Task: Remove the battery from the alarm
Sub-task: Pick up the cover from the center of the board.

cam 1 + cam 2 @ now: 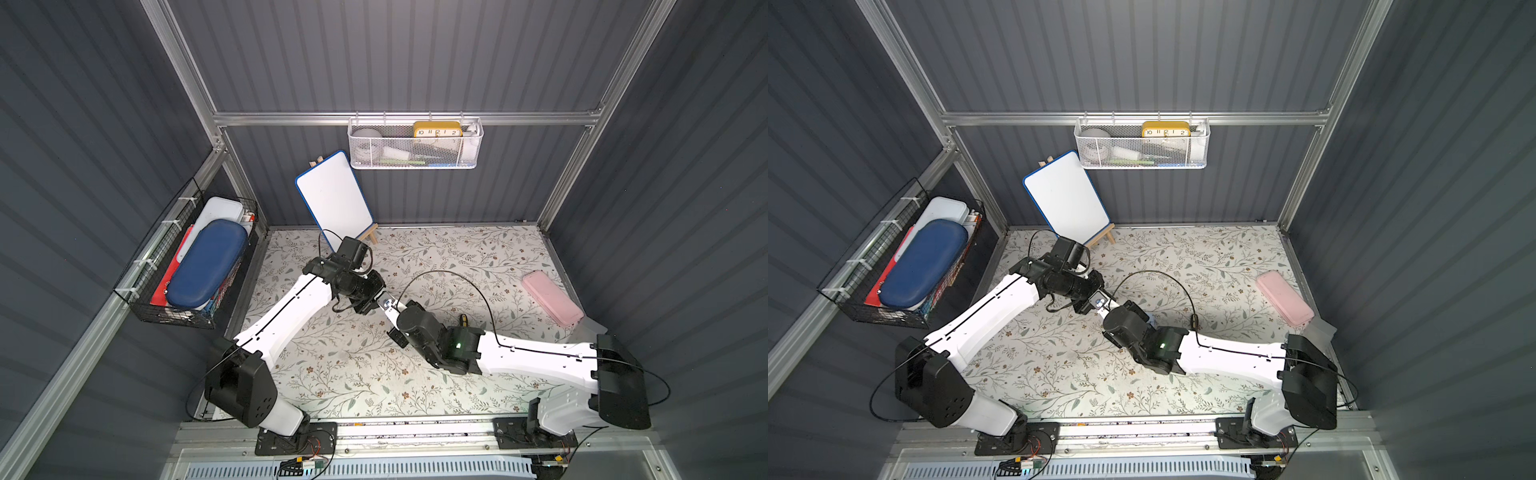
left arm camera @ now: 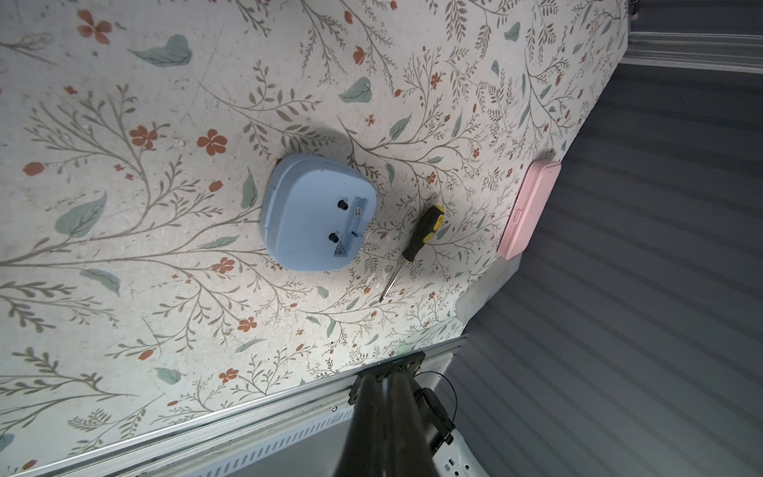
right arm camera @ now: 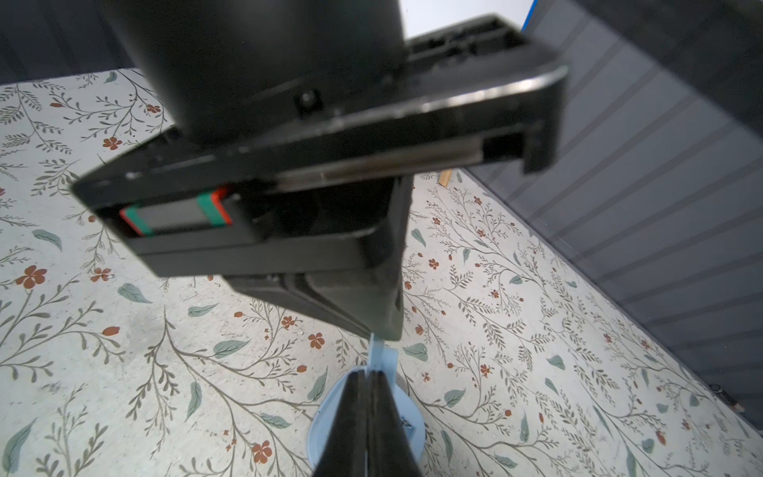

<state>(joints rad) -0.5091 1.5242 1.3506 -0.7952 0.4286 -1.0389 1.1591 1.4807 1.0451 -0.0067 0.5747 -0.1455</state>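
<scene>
the alarm (image 2: 313, 214) lies back-up beneath the right gripper (image 3: 367, 378), farther from the left gripper (image 2: 385, 382), both pressed together; its open slot (image 2: 351, 227) looks empty.

The light-blue rounded-square plastic alarm clock (image 2: 305, 214) lies flat and face down on the floral-patterned table surface (image 2: 165, 289), plain back up. Two small black knobs (image 2: 342, 204) sit beside its narrow battery compartment (image 2: 351, 229), which stands open with a metal spring (image 2: 339, 250) showing at one end. The small cylindrical battery cannot be made out.
</scene>
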